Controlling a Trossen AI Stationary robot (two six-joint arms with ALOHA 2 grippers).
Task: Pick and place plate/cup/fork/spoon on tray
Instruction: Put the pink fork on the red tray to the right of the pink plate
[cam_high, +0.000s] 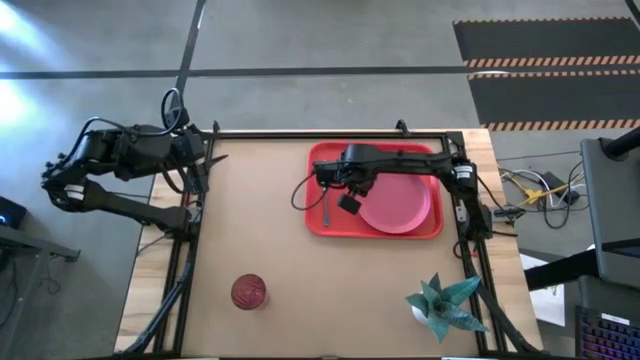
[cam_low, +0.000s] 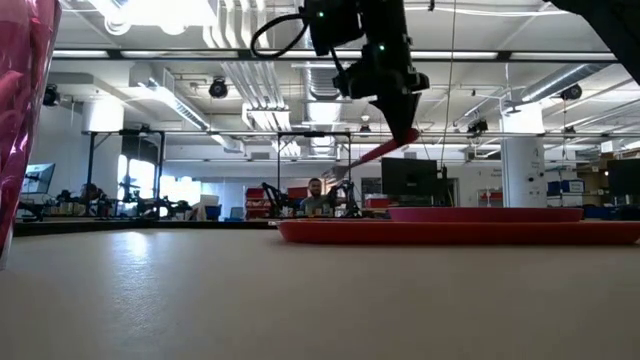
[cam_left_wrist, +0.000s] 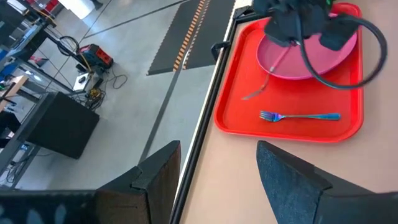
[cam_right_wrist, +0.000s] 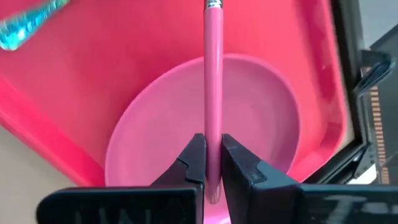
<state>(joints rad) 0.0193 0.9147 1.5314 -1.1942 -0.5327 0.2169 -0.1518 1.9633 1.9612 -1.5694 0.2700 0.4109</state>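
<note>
While the right hand (cam_right_wrist: 211, 146) hangs above the tray (cam_right_wrist: 124, 50), it's clamped tight on the end of a pink-handled utensil (cam_right_wrist: 213, 74). The handle sticks straight out from between its fingers. From the low view the utensil (cam_low: 385, 150) slopes head-down from the hand and is up in the air, clear of the tray (cam_low: 450, 233). Can't really make out what kind of head it has.

The plate (cam_right_wrist: 261, 124) sits inside the tray, right below that hand. The fork (cam_left_wrist: 298, 116), the one with the bluish handle and metal tines, lies flat on the tray floor beside the plate, off to the side of the right hand that faces the left arm.

The cup (cam_high: 249, 292) stands upright on the table (cam_high: 260, 230), well away from both hands and not on the tray.

The left hand (cam_left_wrist: 217, 152) is parked back at the table's edge, fingers partly open, nothing in them.
</note>
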